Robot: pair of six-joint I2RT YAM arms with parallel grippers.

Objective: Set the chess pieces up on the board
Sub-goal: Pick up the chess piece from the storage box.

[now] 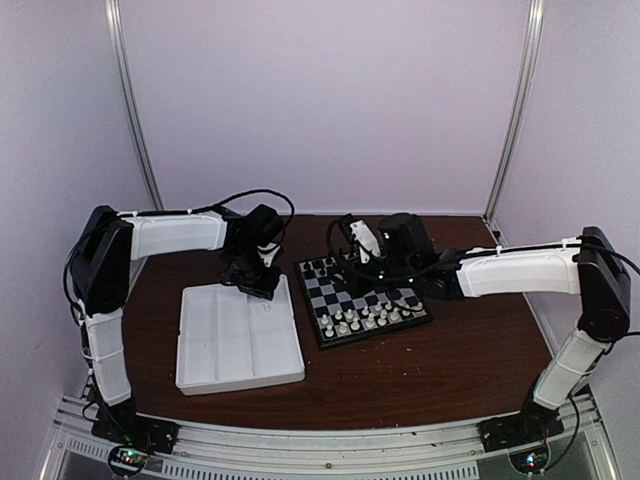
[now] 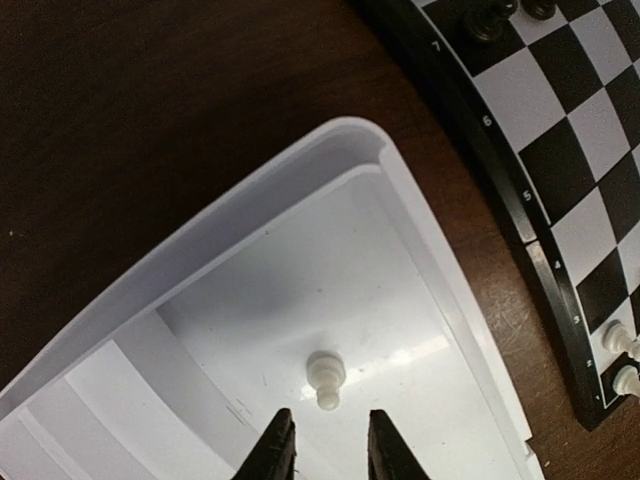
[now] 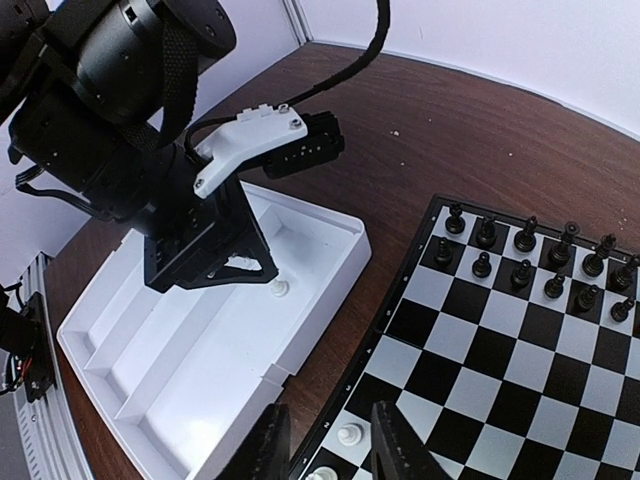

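We are holding our left pincer (image 2: 330, 452) narrowly parted and empty, low over the white tray (image 2: 250, 215). One white chess piece (image 2: 325, 378) is sitting just ahead of its tips, and the board (image 2: 570, 140) is lying off to its right. Our right pincer (image 3: 330, 445) is hovering open at the board's edge, with another white piece (image 3: 349, 434) showing below its gap.

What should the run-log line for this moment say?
left gripper open over white piece in tray | right gripper open, empty, over board | piece not yet grasped
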